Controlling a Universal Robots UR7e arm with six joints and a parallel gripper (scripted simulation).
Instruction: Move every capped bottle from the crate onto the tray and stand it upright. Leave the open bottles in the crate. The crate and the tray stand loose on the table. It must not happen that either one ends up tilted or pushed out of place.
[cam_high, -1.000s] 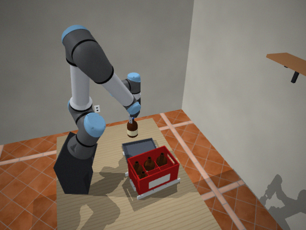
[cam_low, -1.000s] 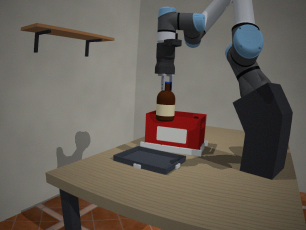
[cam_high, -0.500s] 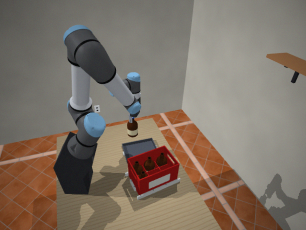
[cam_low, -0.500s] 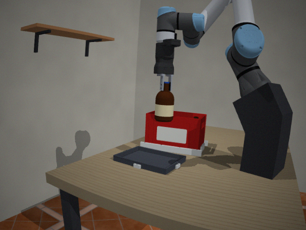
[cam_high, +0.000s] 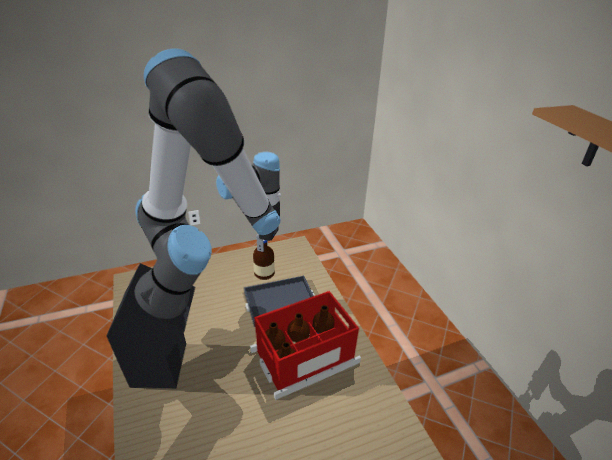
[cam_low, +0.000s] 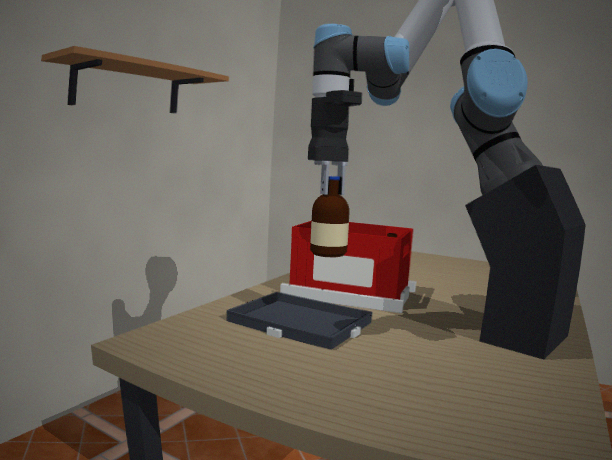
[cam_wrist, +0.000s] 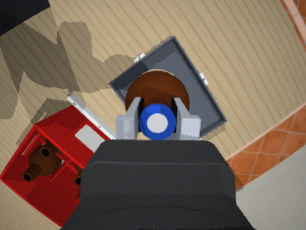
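Observation:
My gripper (cam_low: 331, 181) is shut on the neck of a brown bottle with a blue cap (cam_low: 329, 225) and holds it upright in the air. The bottle also shows in the top view (cam_high: 263, 260) and from above in the wrist view (cam_wrist: 157, 120), under the gripper (cam_wrist: 157, 122). It hangs high over the dark grey tray (cam_high: 278, 295), which is empty and also shows in the exterior view (cam_low: 299, 318) and in the wrist view (cam_wrist: 182, 89). The red crate (cam_high: 308, 339) stands next to the tray and holds several brown bottles (cam_high: 299, 327); I see no caps on them.
The robot's dark base (cam_high: 148, 335) stands on the table left of the crate. The crate (cam_low: 351, 258) rests on a light grey frame. A wall shelf (cam_low: 131, 67) hangs off to the side. The table edge lies beyond the tray.

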